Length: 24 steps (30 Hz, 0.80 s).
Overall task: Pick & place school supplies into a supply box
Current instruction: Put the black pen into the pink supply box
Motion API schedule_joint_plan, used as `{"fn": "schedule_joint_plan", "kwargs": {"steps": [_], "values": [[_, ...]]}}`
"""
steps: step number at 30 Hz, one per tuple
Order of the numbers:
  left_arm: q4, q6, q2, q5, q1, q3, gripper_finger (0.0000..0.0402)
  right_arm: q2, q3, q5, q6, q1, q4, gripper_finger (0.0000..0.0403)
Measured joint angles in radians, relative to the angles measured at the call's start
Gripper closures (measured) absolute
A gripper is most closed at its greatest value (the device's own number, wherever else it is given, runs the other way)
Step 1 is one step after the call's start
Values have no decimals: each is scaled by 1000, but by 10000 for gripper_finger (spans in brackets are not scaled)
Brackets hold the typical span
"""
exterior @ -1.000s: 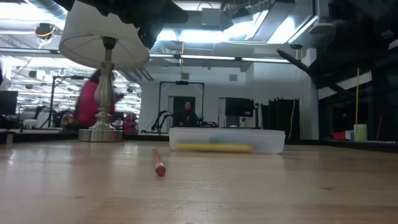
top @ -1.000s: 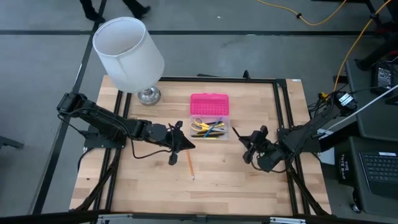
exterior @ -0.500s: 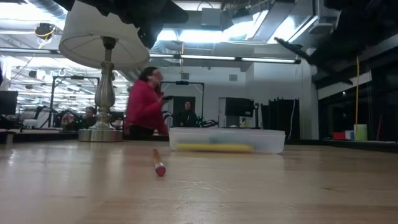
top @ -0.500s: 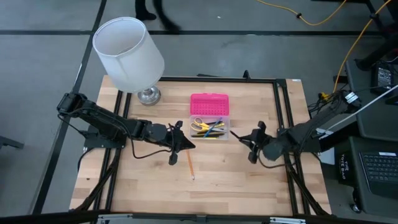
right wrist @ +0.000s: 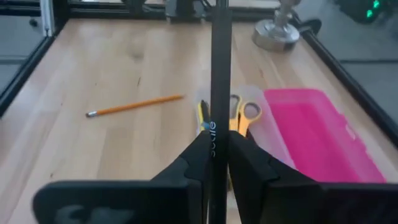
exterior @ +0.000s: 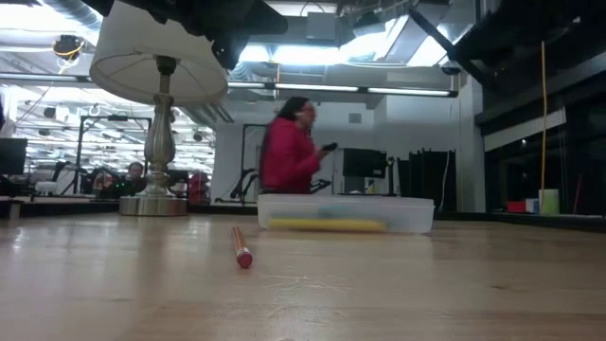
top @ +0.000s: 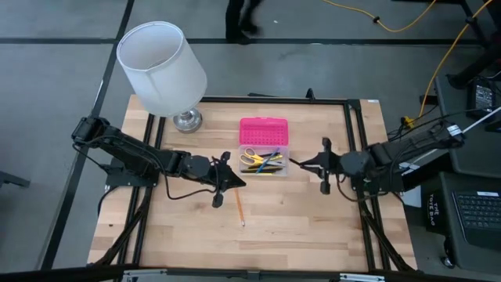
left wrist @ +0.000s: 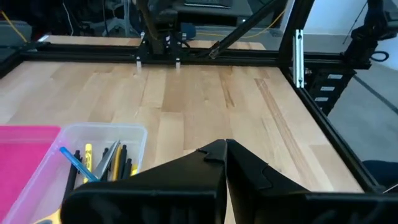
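Right hand (right wrist: 216,144) pinching thin black pen (right wrist: 219,68); left hand (left wrist: 225,148) closed, empty

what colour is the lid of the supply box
Bright pink lid, laid open beside the clear box; clearest in the high view.

Pale wooden table (top: 297,219), clear plastic supply box (top: 264,162), glossy pink lid (top: 263,131).

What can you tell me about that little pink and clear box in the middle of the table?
The supply box is a small rectangular tub of clear plastic with a bright pink lid hinged open and lying flat behind it. It rests on the wooden table, near the middle. Inside lie pens and pencils, yellow, black and blue, plus yellow-handled scissors. No gripper touches it.
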Motion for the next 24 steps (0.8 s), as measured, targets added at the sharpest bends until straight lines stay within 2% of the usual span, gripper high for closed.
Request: {"fn": "schedule_joint_plan", "kwargs": {"steps": [7, 12, 24], "values": [[0, 56, 0, 0, 0, 0, 398, 6, 0, -172, -115, -126, 82, 350], [2, 57, 0, 0, 0, 0, 398, 36, 0, -271, -183, -177, 172, 350], [3, 57, 0, 0, 0, 0, 398, 226, 0, -289, -221, -214, 317, 350]]}}
